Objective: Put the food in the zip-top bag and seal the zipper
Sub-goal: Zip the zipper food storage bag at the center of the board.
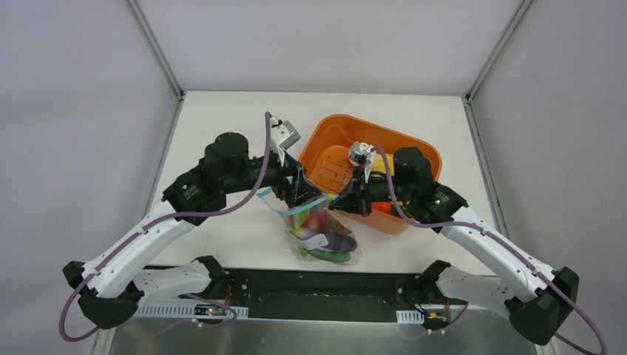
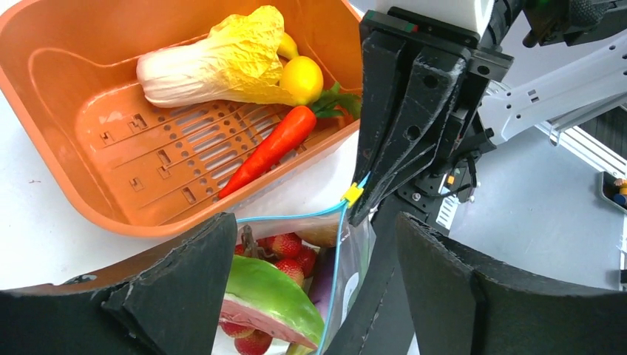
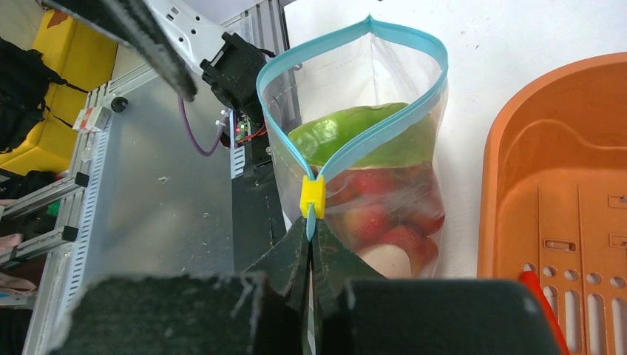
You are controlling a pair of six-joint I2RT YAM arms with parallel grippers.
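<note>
Both your grippers meet at the zip-top bag (image 1: 323,235), just beside the orange tub (image 1: 336,127), with a watermelon slice (image 2: 270,292) and strawberries (image 3: 373,222) inside. Your right gripper (image 3: 310,248) pinches the zipper (image 3: 355,144) behind its yellow slider (image 3: 312,197); your left gripper (image 2: 314,222) has its fingers spread.

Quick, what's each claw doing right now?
Left gripper: open, holding nothing.
Right gripper: closed, pinching the zipper of the zip-top bag.
</note>
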